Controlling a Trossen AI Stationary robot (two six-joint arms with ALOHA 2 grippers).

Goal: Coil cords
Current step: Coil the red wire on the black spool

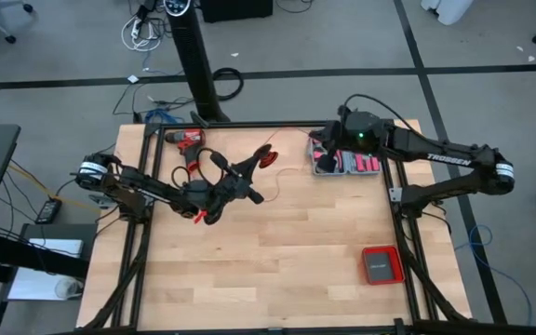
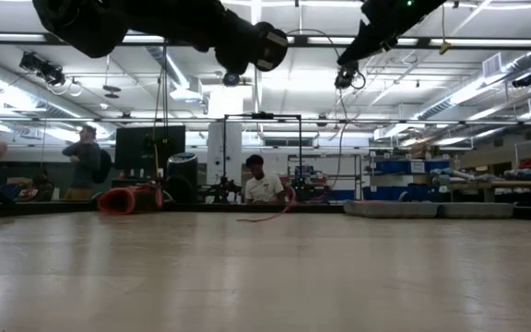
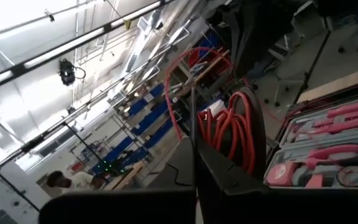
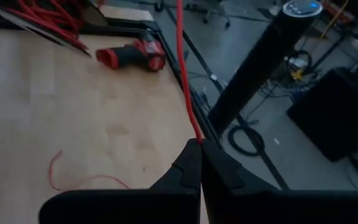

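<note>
The cord is thin and red. Part of it is wound into a small coil (image 1: pixel 266 156) of several loops (image 3: pixel 229 127), held above the table's far middle by my shut left gripper (image 1: pixel 254 170). From the coil a single strand (image 4: pixel 182 68) runs to my right gripper (image 1: pixel 316 149), which is shut on it over the far right, beside the tool case. A loose stretch of cord (image 4: pixel 73 179) lies slack on the wood. In the low view both arms hang high above the table, and a bit of red cord (image 2: pixel 265 217) lies far back. My left gripper pinches the coil's loops (image 3: pixel 215 134) between its two fingers, several strands together. The coil stands beyond the fingertips, lifted clear of the table. My right gripper pinches one strand of the cord (image 4: pixel 194 132) at its fingertips, coming slanting down from the table's right side. The strand hangs in a slack curve from the fingers toward the coil, off the table.
A red-and-black drill (image 1: pixel 186 140) lies at the far left. An open tool case (image 1: pixel 347 163) with pink tools sits at the far right, and a flat red square box (image 1: pixel 381 265) at the near right. A dark post (image 1: pixel 198 74) stands behind the far edge. People (image 2: pixel 261 187) are beyond the table.
</note>
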